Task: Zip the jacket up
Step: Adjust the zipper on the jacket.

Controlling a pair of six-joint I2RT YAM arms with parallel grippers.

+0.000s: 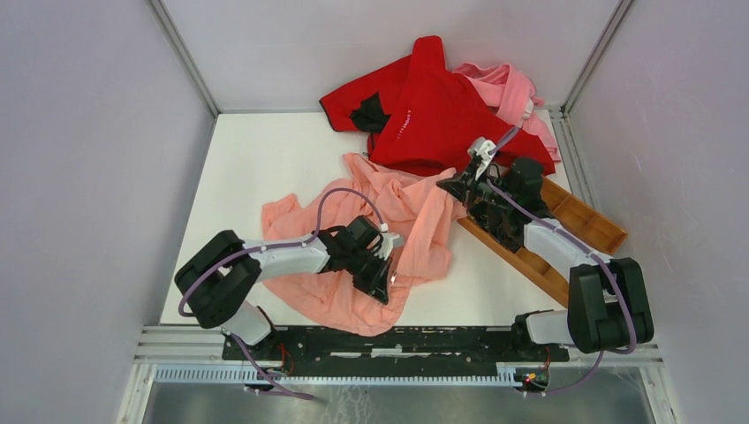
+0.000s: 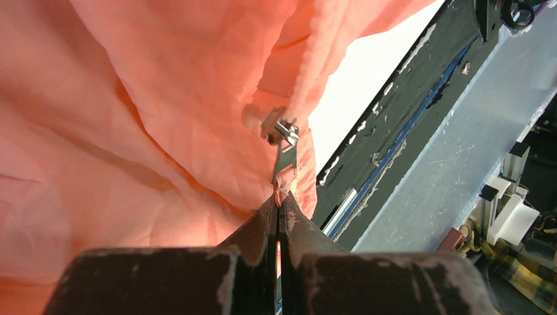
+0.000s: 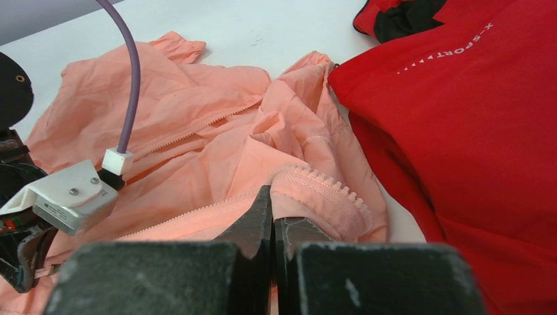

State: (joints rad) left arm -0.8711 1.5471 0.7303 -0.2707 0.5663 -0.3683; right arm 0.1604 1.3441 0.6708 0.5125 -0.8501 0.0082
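The salmon-pink jacket [image 1: 397, 221] lies crumpled in the middle of the table. My left gripper [image 1: 386, 272] is at its near right edge. In the left wrist view the left gripper [image 2: 281, 202] is shut on the frayed lower end of the zipper tape, just below the metal slider and pull tab [image 2: 284, 141]. My right gripper [image 1: 457, 185] is at the jacket's far right edge. In the right wrist view it [image 3: 273, 205] is shut on a fold of the jacket [image 3: 197, 131] beside a row of zipper teeth [image 3: 332, 187].
A bright red garment [image 1: 437, 110] with white lettering lies at the back, touching the jacket, with a paler pink garment [image 1: 512, 87] behind it. A wooden tray [image 1: 578, 231] sits under the right arm. The black front rail [image 1: 397, 340] runs close below the left gripper.
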